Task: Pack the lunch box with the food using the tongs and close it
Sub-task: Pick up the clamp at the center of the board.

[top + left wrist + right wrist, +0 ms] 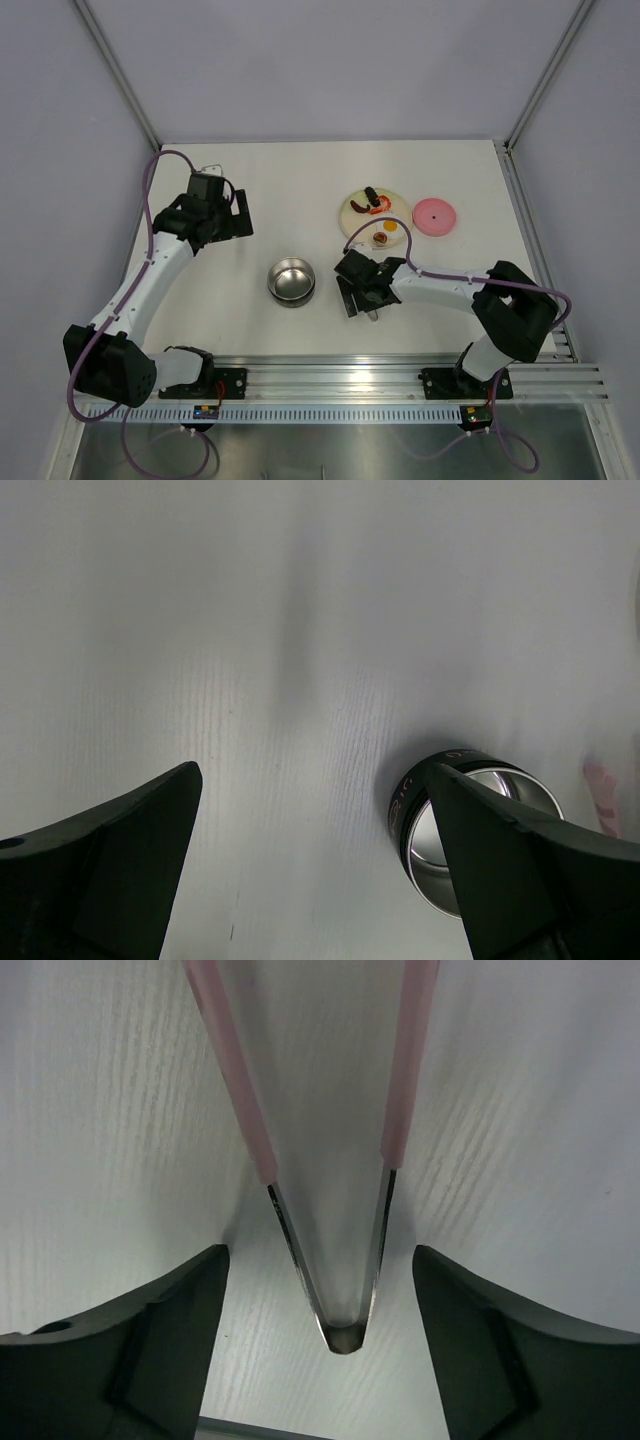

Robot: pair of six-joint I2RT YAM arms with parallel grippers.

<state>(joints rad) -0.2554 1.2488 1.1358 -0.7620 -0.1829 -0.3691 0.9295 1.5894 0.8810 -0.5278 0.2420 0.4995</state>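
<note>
The steel lunch box [291, 281] stands open near the table's middle, and it shows beside my left gripper's right finger [424, 849]. Its pink lid [435, 215] lies at the back right. The food sits on a cream plate [352, 213]: a dark sausage [370, 192], a fried egg [390, 227] and a brown-red piece [381, 239]. The pink tongs [245, 1110] lie flat on the table, their steel joined end between the spread fingers of my right gripper [320, 1260], not held. In the top view my right gripper [360, 290] hides them. My left gripper [315, 775] [240, 215] hovers open and empty, left of the box.
The plate and lid lie just behind my right gripper. A metal rail [400, 375] runs along the table's near edge by the arm bases. Grey walls stand on the left, the right and the far side.
</note>
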